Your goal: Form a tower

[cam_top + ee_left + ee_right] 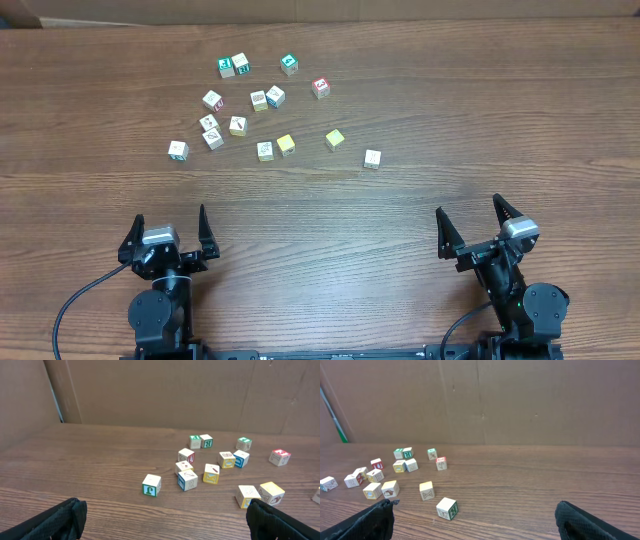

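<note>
Overhead view: both arms sit at the near edge of the table [450,110], well apart, with the cubes [259,100] beyond them.
Left gripper [170,216]: fingers spread wide, nothing between them, bare wood under the gap.
Right gripper [468,206]: spread just as wide, holding nothing.
Left wrist view: dark fingertips [57,520] fill the two bottom corners; nearest ahead is the left end cube [151,484], pale with a green letter.
Right wrist view: dark fingertips at both bottom corners; nearest ahead is the right end cube [447,508], and the yellow cube [426,490] lies just past it.
Layer: every cube lies on the table on its own, one deep, in a loose scatter left of centre and farther out than both grippers.
Near row: left end cube, then a pale and yellow pair [286,145] close together, then the yellow cube, then the right end cube.
Middle: three cubes bunched at the left; a yellow and blue pair [275,96] touching at centre.
Far row: green pair [227,67] side by side, a lone green cube [289,64], and a red cube [320,87] to its right, slightly nearer.
Back: cardboard wall [175,390] behind the table.
</note>
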